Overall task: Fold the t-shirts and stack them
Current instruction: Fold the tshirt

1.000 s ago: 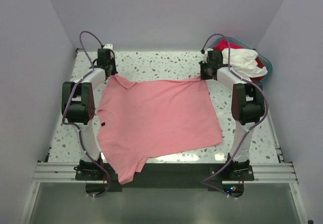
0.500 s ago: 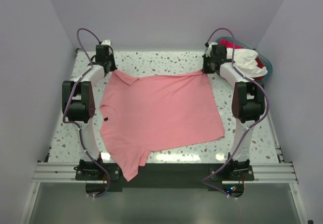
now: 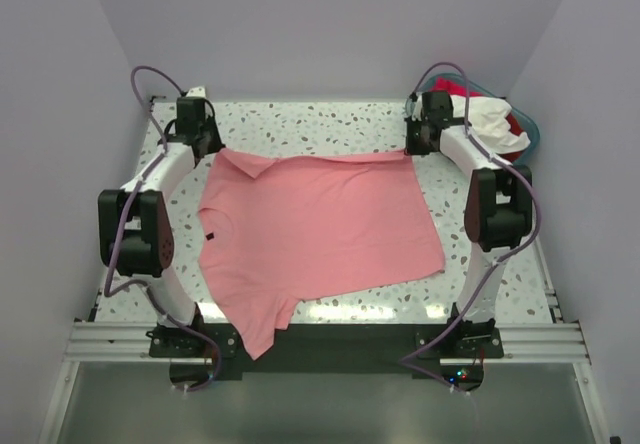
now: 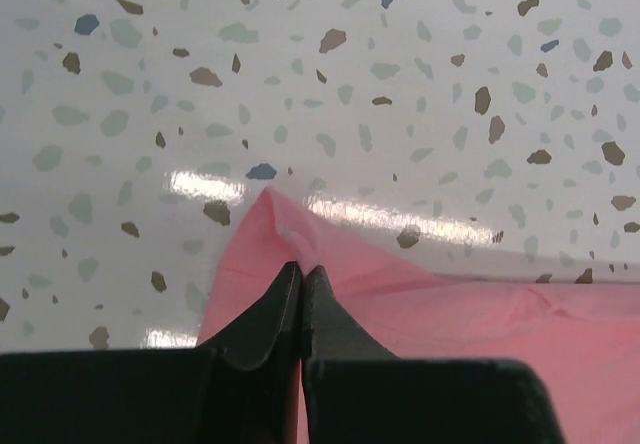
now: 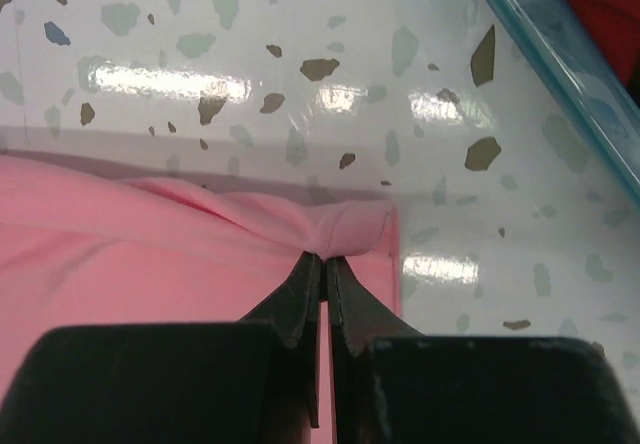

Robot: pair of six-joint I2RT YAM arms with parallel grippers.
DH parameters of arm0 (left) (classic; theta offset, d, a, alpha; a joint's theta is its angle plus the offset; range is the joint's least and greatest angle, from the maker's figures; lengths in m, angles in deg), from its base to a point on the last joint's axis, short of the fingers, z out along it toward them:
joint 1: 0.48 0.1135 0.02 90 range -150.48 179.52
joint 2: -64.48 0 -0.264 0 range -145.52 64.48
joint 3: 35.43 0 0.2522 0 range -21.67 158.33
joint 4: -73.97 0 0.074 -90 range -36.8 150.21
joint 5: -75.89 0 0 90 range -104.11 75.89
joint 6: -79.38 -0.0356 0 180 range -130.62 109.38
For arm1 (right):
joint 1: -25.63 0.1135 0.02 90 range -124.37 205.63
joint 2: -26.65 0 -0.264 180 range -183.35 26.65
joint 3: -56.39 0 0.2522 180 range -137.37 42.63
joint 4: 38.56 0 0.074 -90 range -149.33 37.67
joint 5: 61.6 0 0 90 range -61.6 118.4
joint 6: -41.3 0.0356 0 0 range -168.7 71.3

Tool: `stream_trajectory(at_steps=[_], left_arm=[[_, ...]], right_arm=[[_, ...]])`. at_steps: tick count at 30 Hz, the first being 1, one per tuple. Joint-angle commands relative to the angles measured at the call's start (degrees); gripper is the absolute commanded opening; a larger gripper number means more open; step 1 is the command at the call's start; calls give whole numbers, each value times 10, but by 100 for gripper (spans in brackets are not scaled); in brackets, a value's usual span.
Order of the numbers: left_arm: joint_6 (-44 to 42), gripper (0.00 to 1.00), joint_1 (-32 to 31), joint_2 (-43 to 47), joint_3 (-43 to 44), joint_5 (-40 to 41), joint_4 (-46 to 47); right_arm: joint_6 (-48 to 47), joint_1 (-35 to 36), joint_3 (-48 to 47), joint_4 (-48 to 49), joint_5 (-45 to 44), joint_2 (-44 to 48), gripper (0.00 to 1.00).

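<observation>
A salmon-pink t-shirt (image 3: 315, 229) lies spread on the speckled table, its near sleeve hanging over the front edge, a small dark neck tag (image 3: 209, 237) at its left. My left gripper (image 3: 208, 147) is shut on the shirt's far left corner (image 4: 275, 226). My right gripper (image 3: 412, 150) is shut on the far right corner (image 5: 345, 232). Both corners are pinched low over the table near its back edge. A white t-shirt (image 3: 490, 124) and a red one (image 3: 515, 139) lie in the basket.
The teal-blue basket (image 3: 533, 129) stands at the back right corner, its rim showing in the right wrist view (image 5: 560, 74). Bare speckled table (image 3: 310, 124) runs behind the shirt to the back wall. Walls close in on both sides.
Both grippers have raised the shirt's far edge a little. The left arm has swung out to the left, stretching the far edge flatter and wider.
</observation>
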Motion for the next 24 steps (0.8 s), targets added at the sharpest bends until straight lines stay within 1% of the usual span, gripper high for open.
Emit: stream_trajectory(at_steps=[1,5,8,13,19,24], left_arm=[[41,0,5,64,-44,21,-32],[77,0,5,136,-121,17,-35],[92,0,5,173,-153,24,-45],[108,0,5,214,-170,33,-76],[131,0,5,251,-167,39,-114],[138,0,6,287,-167,67,-114]], right_arm=[[21,-2,22,-31,-36,69,0],[39,-2,51,-40,-38,97,0],[43,-2,70,-48,-59,109,0],[36,-2,91,-57,-70,127,0],[32,-2,91,-65,-76,132,0],[33,-2,91,-60,-71,134,0]])
